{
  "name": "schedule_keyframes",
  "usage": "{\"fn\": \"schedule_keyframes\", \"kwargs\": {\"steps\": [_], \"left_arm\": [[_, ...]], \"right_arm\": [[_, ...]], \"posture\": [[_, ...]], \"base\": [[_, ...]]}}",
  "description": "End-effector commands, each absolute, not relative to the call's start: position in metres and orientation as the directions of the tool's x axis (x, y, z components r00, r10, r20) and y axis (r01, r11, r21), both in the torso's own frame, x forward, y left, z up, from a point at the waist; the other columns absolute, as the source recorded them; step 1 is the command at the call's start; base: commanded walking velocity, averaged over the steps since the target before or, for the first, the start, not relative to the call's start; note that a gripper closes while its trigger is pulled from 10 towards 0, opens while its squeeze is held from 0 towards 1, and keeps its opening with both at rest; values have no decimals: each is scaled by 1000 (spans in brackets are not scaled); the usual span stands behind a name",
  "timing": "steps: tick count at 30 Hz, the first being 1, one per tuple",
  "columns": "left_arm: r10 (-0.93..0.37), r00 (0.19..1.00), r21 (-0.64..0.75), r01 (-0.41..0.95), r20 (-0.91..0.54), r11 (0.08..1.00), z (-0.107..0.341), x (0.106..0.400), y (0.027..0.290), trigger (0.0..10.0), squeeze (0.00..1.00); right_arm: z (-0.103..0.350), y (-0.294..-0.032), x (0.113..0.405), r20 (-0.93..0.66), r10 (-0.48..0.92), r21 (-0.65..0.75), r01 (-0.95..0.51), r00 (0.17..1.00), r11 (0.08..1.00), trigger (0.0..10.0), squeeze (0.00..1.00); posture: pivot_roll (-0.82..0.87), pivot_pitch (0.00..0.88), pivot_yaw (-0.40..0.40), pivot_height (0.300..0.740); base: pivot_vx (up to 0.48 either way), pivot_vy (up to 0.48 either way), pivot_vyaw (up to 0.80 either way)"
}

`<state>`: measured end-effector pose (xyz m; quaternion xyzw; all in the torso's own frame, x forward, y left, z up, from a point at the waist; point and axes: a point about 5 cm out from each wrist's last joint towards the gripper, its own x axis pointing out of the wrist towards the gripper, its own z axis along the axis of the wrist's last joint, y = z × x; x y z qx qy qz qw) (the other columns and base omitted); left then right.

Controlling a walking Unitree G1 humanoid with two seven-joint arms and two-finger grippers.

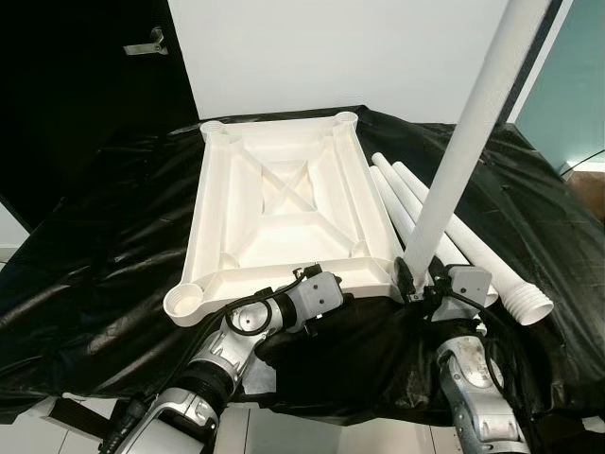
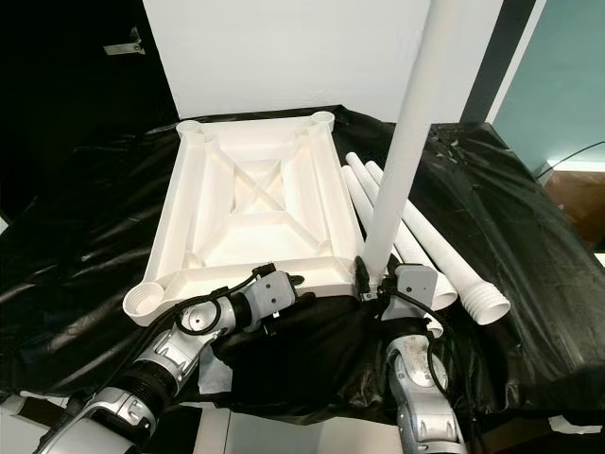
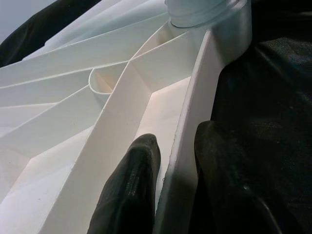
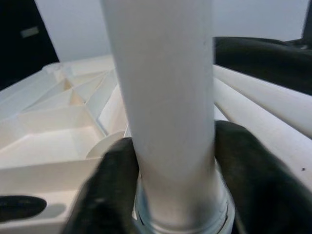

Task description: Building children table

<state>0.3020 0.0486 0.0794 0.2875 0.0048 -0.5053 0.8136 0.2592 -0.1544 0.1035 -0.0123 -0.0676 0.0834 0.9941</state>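
- A black sheet (image 1: 113, 236) covers the work surface.
- The white tabletop (image 1: 284, 203) lies upside down on it, ribs up.
- One leg (image 1: 463, 151) stands nearly upright, its base at the tabletop's near right corner.
- Three spare legs (image 1: 473, 246) lie just right of the tabletop.
- The right gripper (image 1: 416, 284) is clamped on the standing leg's base.
- The left gripper (image 3: 175, 190) pinches the tabletop's near rim, one finger (image 3: 131, 195) inside.

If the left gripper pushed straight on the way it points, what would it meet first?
The left gripper straddles the tabletop's near rim wall. Sliding along it, it would likely first meet the corner socket where the upright leg sits; depth is unclear.
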Motion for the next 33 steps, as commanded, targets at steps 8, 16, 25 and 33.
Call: {"fn": "schedule_keyframes", "kwargs": {"steps": [8,16,25,33], "left_arm": [[-767,452,374,879,-456,296,41,287,52,10000,0],[-762,461,376,875,-456,304,41,289,54,10000,0],[-761,463,378,874,-455,306,41,289,54,10000,0],[-760,467,382,871,-451,309,42,290,55,10000,0]], "right_arm": [[108,-180,276,13,463,-218,-449,886,866,10000,0],[121,-188,281,-90,684,-253,-681,724,687,9059,0],[116,-195,279,-190,750,-170,-773,634,611,0,0],[95,-183,276,-108,610,-34,-616,785,787,0,0]], "posture": [[-65,24,-1,740],[-54,18,-8,740],[-56,0,-19,740],[-47,8,-20,740]], "base": [[0,0,0],[0,0,0],[0,0,0],[0,0,0]]}}
